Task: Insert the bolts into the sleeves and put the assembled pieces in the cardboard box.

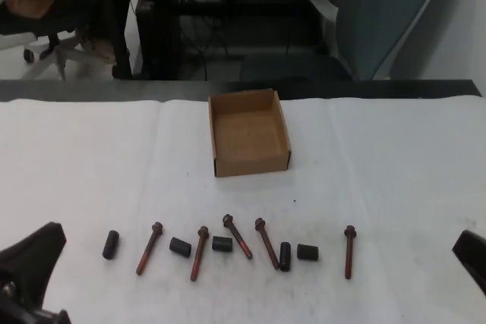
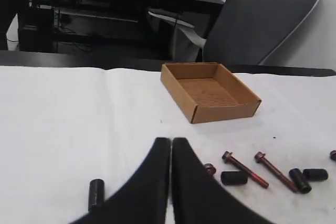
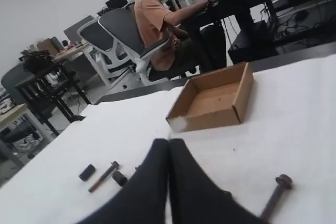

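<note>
High view: bolts (image 1: 199,253) and sleeves (image 1: 180,247) lie in crowded near row. Cardboard box (image 1: 253,163) sits far behind, nothing inside. Right-of-centre sleeve (image 1: 285,256) touches slanted bolt (image 1: 266,243), so grabbing either likely drags the other.

Left wrist view: left gripper (image 2: 170,141) fingers pressed together, holding nothing. Lone sleeve (image 2: 96,192) lies near, left. Descending unopened would shove parts.

Right wrist view: right gripper (image 3: 169,142) fingers likewise together, holding nothing. Rightmost bolt (image 3: 276,195) lies just beside and may roll if nudged.

light: bright, diffuse | shadows: faint, short under bolts (image 1: 149,249) | bench cloth (image 1: 76,172) near-glare | bkgd (image 1: 228,20) dimmer
</note>
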`<state>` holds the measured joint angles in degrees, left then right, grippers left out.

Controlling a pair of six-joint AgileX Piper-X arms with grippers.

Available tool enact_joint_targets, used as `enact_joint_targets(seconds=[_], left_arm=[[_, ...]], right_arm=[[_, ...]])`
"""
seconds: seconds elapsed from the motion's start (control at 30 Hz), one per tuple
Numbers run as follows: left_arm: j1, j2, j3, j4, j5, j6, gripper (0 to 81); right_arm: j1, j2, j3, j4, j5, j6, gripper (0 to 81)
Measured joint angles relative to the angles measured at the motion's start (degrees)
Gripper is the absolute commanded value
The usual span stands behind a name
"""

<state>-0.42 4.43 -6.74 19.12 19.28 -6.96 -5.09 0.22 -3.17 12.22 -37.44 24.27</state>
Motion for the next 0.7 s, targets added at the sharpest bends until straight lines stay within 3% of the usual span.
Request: enact_joint_targets(seconds=[0.07,0.13,0.23,0.27,0.4,0.7], left_arm=[[0.0,3.33,-2.65,0.57,-0.35,2.84,13.9],[0.0,7.92,-5.67,1.12,-1.01,6.96,31.6],[0.0,15.77,-11.74,4.06,-5.73,13.89,65.2],[-0.09,18.74,-13.9,5.16,-8.0,15.37,70.0],[-0.09,32.18,-22.41,10.99,-13.78,15.41,70.0],[-0.09,58.7,-33.59,16.49,-14.41,11.64,70.0]], right_arm=[[1.36,1.57,-2.93,4.05,2.76,-3.25,3.6],[2.71,4.49,-5.96,8.38,4.83,-5.43,16.5],[4.58,11.64,-11.03,13.17,8.18,-6.99,37.4],[5.29,14.89,-12.74,14.17,9.24,-7.12,41.2],[7.97,28.88,-19.72,15.71,12.7,-7.15,41.4],[15.92,64.89,-37.49,15.84,18.29,-9.26,41.4]])
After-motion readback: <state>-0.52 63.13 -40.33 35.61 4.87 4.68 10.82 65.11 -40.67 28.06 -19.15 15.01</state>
